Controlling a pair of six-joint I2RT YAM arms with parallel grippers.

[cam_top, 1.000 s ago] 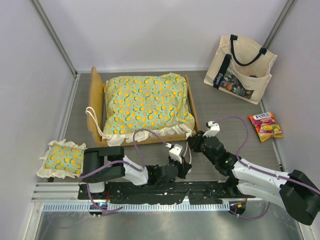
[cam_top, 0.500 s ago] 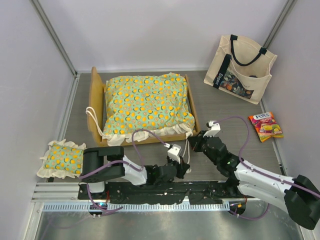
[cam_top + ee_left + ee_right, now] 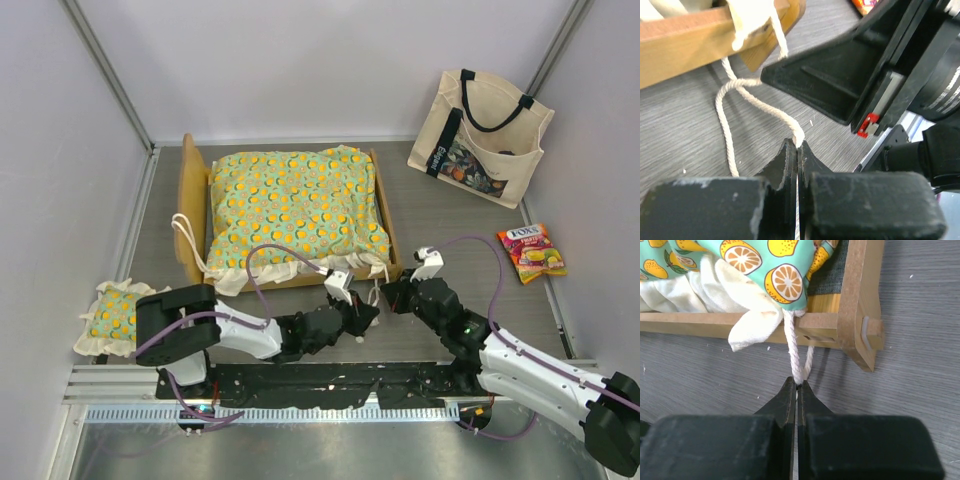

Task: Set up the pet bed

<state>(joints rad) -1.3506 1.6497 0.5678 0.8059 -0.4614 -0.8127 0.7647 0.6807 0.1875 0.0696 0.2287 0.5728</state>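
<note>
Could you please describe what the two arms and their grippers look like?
The left arm and right arm are alike: black joints, white shells on the links, a purple cable looping along each and a small white camera block at the wrist. The left gripper and right gripper have matte black, wedge-shaped fingers that taper to thin tips.

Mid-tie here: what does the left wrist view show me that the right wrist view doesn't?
Only left wrist: the left tool shut on a tie cord that loops slack across the table, with the other arm's black body close beside it. Only right wrist: the right tool shut on tie cord hanging from the mattress cushion, plus its cream ruffle and the grey base. Both: a corner of the wooden frame, and a tool pinching cord.
</note>
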